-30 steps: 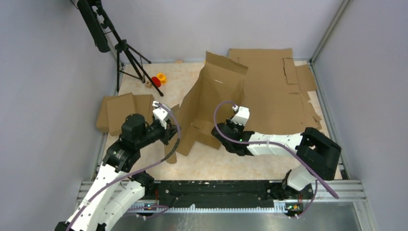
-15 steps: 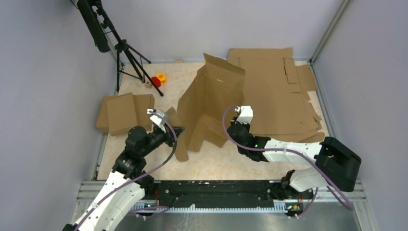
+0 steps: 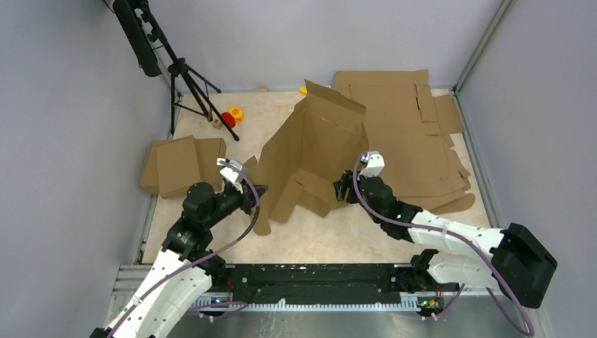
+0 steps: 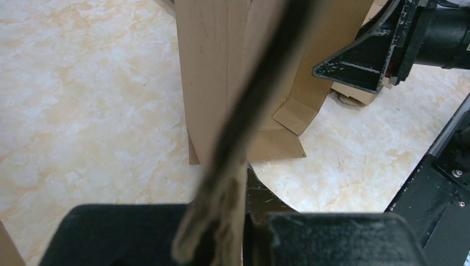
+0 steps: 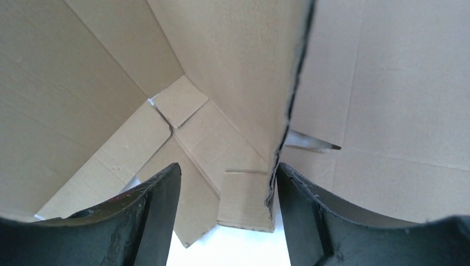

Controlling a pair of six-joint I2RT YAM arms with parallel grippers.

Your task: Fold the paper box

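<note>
We note right end effector (image 3: 343, 189) agape astride paper box (image 3: 317, 148) edge; left end effector (image 3: 258, 191) clamps box; fold unfinished.

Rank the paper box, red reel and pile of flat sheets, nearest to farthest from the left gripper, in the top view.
1. The paper box, in the left gripper.
2. The red reel, back left.
3. The pile of flat sheets, back right.

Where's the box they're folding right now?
In the top view the paper box stands half-raised mid-table, between the left tool and right tool, just left of the flat cardboard pile.
</note>
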